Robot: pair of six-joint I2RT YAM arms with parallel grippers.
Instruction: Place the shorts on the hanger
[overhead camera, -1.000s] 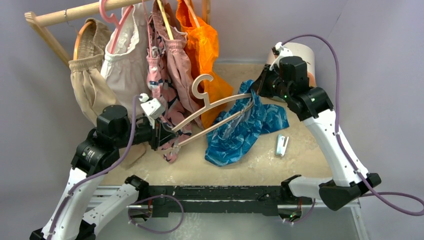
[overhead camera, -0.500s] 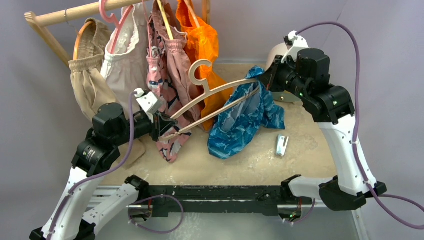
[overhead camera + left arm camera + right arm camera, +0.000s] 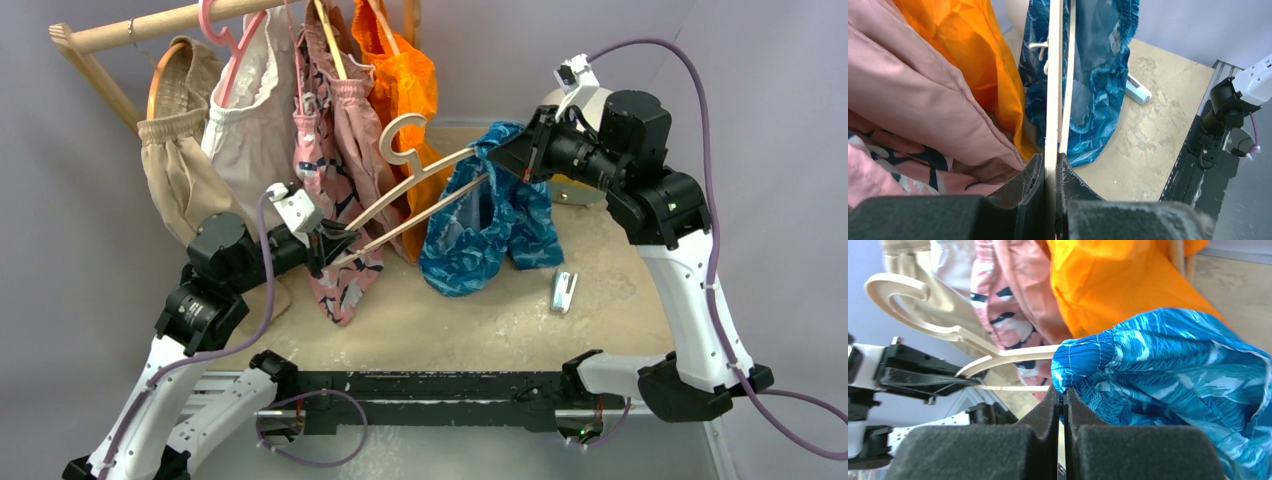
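The pale wooden hanger (image 3: 400, 190) slants up across the middle of the top view. My left gripper (image 3: 335, 245) is shut on its lower left end. In the left wrist view the hanger (image 3: 1053, 90) runs edge-on out from between my closed fingers (image 3: 1049, 162). The blue leaf-print shorts (image 3: 490, 225) hang from the hanger's upper right end, whose tip and crossbar pass into the waist opening. My right gripper (image 3: 505, 155) is shut on the elastic waistband there. The right wrist view shows the shorts (image 3: 1173, 370) bunched at my closed gripper (image 3: 1062, 390), with the hanger (image 3: 948, 332) beyond.
A wooden rack rod (image 3: 150, 25) at the back left carries beige, white, pink patterned (image 3: 330, 160) and orange (image 3: 405, 90) garments, close behind the hanger. A small white clip (image 3: 564, 291) lies on the beige tabletop (image 3: 600, 260). A pale round object (image 3: 585, 100) stands behind the right arm.
Both arms have risen, lifting the hanger and shorts. The right gripper moved up and the hanger now tilts more steeply. The shorts came up off the table and hang down.
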